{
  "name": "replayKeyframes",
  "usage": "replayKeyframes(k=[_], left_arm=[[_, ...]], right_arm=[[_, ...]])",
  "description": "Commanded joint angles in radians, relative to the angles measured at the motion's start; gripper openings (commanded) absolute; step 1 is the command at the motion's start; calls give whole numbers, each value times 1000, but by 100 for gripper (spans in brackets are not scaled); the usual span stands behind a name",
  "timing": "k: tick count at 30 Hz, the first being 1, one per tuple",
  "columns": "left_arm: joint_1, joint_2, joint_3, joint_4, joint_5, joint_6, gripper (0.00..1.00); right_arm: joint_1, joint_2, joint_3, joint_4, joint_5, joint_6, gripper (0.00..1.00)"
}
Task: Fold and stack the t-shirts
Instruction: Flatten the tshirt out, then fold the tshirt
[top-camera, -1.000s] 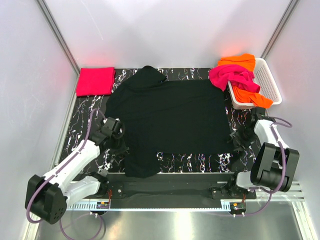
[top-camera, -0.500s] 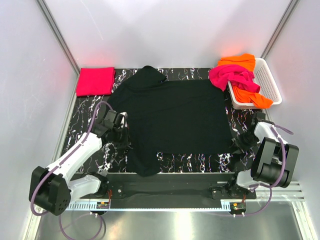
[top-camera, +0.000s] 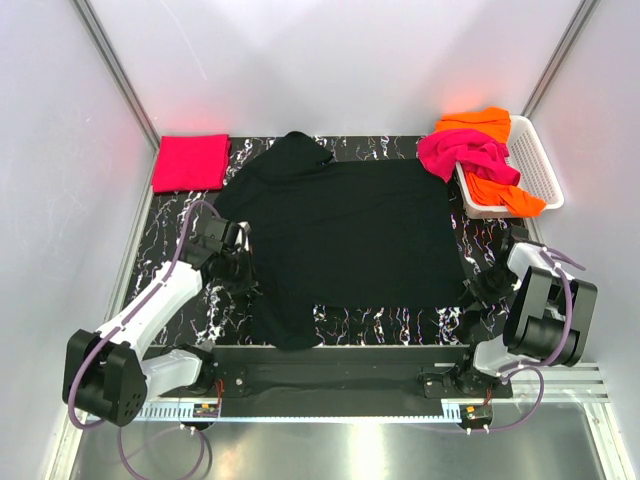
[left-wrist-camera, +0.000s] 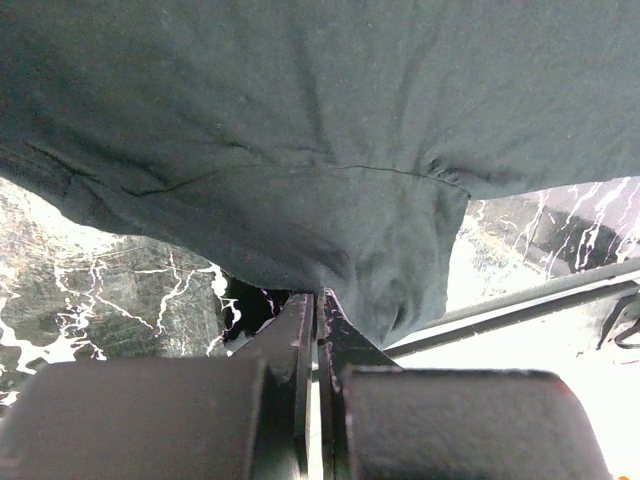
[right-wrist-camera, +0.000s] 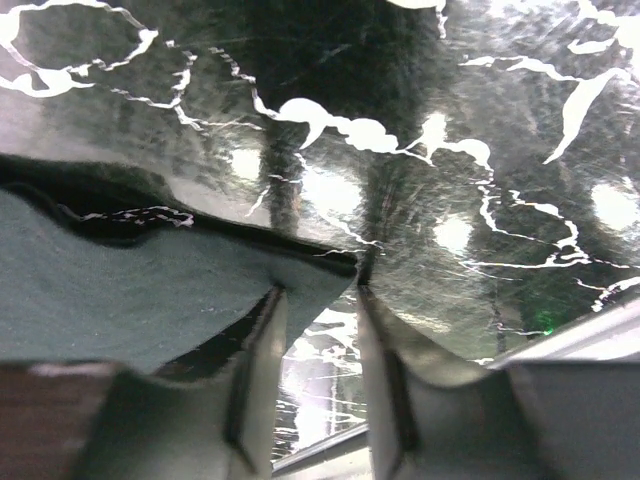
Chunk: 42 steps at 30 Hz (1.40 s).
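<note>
Black t-shirt (top-camera: 345, 235) on black, white-veined marbled table (top-camera: 390, 325).

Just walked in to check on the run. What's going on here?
Two robot arms are working on a black t-shirt spread flat on the marbled table. The left tool is shut on its left edge; the right tool stands open at its near right corner, cloth reaching between the fingers, not clamped. A red-pink shirt lies folded at the far left. A magenta shirt and an orange shirt lie unfolded, draped over the white basket at the far right.
</note>
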Motion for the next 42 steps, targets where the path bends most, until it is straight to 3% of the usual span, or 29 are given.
replayKeyframes(k=[1, 3, 4, 5, 14, 28, 34, 42], left_arm=[[18, -18, 32, 17, 27, 10, 0], [29, -32, 17, 15, 27, -11, 0], [33, -51, 12, 14, 26, -19, 0], [42, -68, 3, 12, 26, -28, 0], [75, -260, -83, -38, -11, -153, 0], [76, -440, -61, -199, -71, -206, 0], [81, -334, 15, -184, -129, -182, 0], [133, -121, 158, -74, -148, -122, 0]], right_arm=[[-2, 55, 3, 50, 36, 15, 38], [0, 72, 8, 50, 31, 15, 29], [0, 72, 9, 46, 31, 9, 17], [0, 67, 13, 41, 31, 6, 12], [0, -45, 34, -120, 59, 15, 1], [47, -111, 80, -204, 59, -25, 0], [55, -102, 147, -178, 68, -80, 0], [57, 25, 324, -137, 45, -160, 0]])
